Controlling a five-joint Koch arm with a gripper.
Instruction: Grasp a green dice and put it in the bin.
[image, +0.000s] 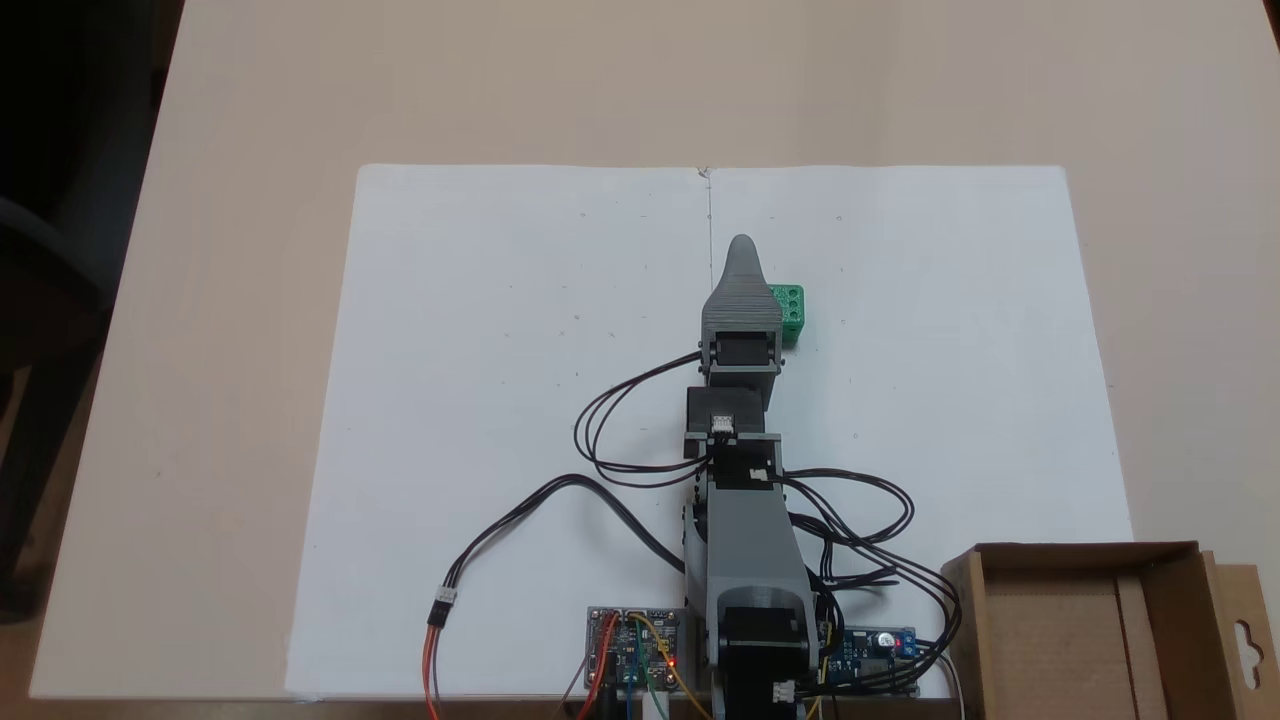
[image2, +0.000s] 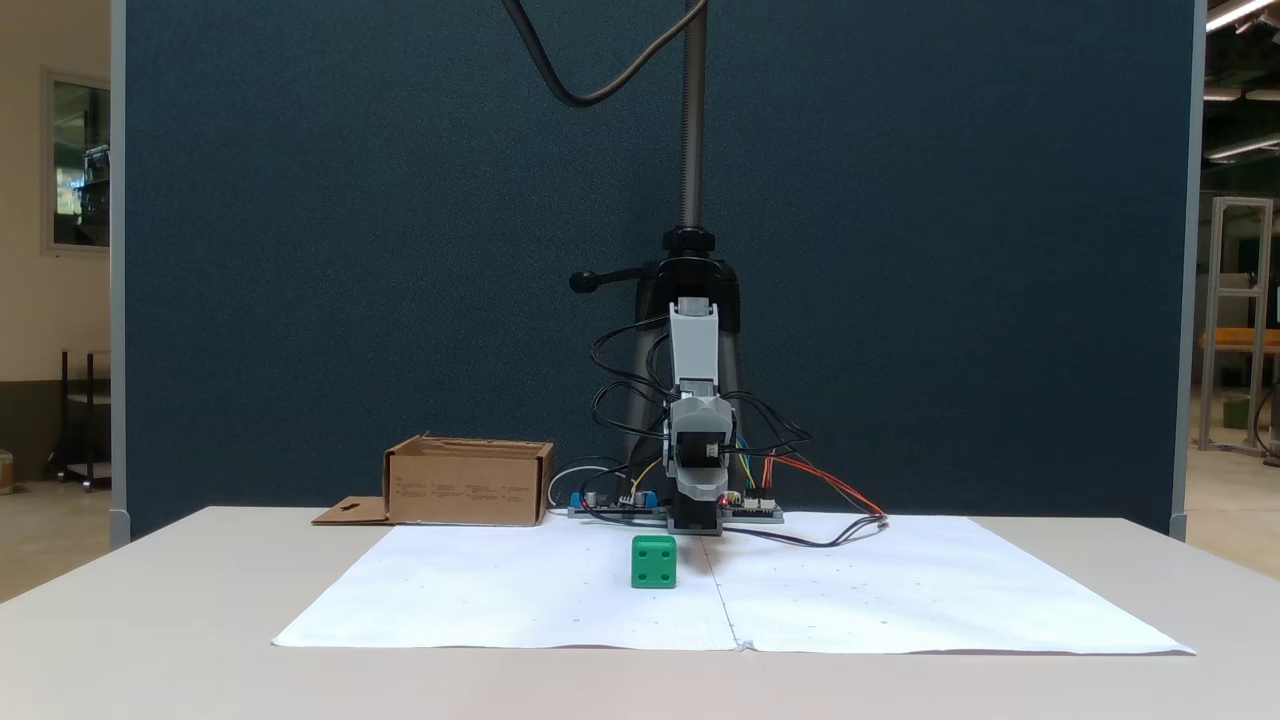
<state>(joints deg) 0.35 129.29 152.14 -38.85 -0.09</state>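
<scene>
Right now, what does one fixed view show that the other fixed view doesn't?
In a fixed view, the bin shows its bare floor, and the dice lies partly under the gripper, at its right, with its pipped top showing. In a fixed view, the dice shows its front face resting flat on the paper, left of the arm, with a blue partition behind. Both share this: the dice is on the paper, not grasped, and the bin stands apart from it near the arm's base. The gripper is partly open.

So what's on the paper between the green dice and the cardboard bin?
In both fixed views, white paper and some black cables separate the green dice from the bin.
</scene>
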